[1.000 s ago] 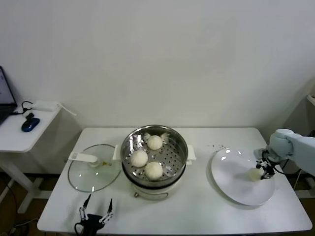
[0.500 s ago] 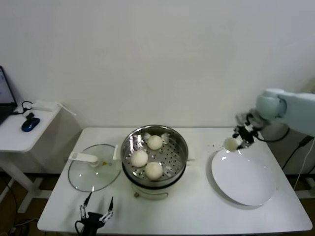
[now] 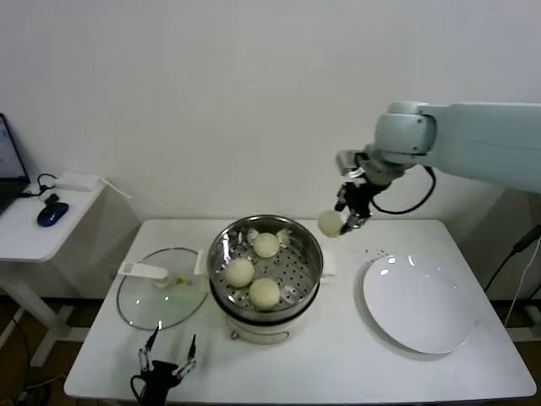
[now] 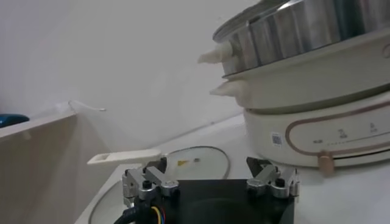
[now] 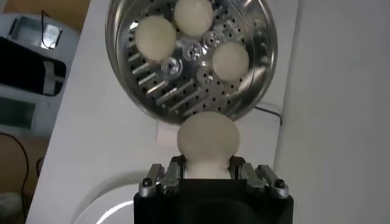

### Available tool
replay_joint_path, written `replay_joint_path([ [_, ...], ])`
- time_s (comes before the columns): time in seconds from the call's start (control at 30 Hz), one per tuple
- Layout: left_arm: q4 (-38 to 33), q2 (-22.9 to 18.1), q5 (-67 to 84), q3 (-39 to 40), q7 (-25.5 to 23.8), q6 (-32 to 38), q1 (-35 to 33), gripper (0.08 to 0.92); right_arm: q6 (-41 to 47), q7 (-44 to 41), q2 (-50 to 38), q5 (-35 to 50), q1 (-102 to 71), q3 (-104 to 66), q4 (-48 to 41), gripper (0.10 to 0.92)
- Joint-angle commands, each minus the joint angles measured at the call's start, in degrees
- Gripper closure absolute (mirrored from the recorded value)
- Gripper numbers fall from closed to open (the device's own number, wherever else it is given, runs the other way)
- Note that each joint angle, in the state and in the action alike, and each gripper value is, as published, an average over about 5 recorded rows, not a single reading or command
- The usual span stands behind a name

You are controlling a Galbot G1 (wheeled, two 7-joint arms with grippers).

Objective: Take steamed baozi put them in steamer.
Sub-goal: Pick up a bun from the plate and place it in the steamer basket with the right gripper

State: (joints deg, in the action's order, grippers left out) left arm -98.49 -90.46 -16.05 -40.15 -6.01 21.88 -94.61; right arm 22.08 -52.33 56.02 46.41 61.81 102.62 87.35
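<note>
Head view: my right gripper (image 3: 345, 222) is up in the air just beside the steamer (image 3: 265, 264) rim, on the plate (image 3: 418, 304) side, jaws clenched on the last baozi (image 3: 330, 223). Three other buns (image 3: 265, 292) sit on the perforated floor already. Right wrist view shows the bun bulging out past my jaws, pinched at its base only, w/ the basket below and ahead.

Handling, my guess: light, soft, squashy dough; smooth skin, prob a bit slick. Firm squeeze dents it, loose one drops it. Best hold is across the widest middle, not the edge I've got now. Open slot looks to be the rim-side gap nearest me.

Left gripper (image 3: 164, 370) parked low at the surface's near edge by the glass lid (image 3: 161, 298), jaws released, nothing in them.
</note>
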Motion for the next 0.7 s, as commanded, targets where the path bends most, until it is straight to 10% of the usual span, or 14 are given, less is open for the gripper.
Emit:
replay_joint_path([
  [0.03, 0.8, 0.1, 0.2, -0.3, 0.1, 0.1, 0.2, 0.177, 6.4, 3.9, 8.3, 3.5, -11.5, -4.9, -2.0, 0.524],
  [0.7, 2.5, 0.3, 0.2, -0.6, 0.2, 0.0, 0.7, 0.177, 7.9, 6.5, 10.0, -6.6, -26.3, -11.7, -9.3, 0.520],
])
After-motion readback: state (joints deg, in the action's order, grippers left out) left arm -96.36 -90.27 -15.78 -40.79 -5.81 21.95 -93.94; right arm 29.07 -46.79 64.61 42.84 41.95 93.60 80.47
